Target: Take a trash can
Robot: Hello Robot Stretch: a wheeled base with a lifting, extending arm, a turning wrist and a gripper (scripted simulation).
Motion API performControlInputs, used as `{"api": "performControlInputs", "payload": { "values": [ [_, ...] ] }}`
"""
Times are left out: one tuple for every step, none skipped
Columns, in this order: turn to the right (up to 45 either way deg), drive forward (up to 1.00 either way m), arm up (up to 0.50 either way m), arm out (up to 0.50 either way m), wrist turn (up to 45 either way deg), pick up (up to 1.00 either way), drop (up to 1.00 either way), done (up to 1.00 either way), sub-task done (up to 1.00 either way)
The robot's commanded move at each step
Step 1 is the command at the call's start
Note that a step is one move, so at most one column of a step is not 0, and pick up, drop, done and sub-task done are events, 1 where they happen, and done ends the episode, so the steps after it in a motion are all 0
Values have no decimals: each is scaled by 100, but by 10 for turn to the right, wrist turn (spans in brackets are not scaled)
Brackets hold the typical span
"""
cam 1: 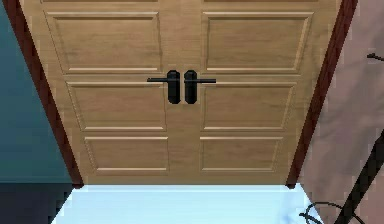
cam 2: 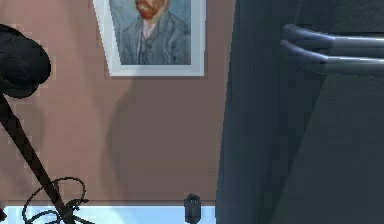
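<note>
A small dark upright object (cam 2: pixel 193 208) stands on the pale floor at the foot of the brown wall, in the arm side view's lower middle. It is too small to name. It sits just left of a tall dark cabinet-like unit (cam 2: pixel 300 120).
A closed wooden double door (cam 1: pixel 190 90) with two black handles (cam 1: pixel 181 86) stands straight ahead and close, framed in dark red. A teal wall (cam 1: pixel 20 110) lies to its left. A black stand with thin curved legs (cam 2: pixel 30 150) rises at the arm side view's left. A framed portrait (cam 2: pixel 152 35) hangs on the wall.
</note>
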Motion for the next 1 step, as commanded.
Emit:
{"api": "performControlInputs", "payload": {
  "values": [
    [0, 0, 8, 0, 0, 0, 0, 0, 0]
  ]
}}
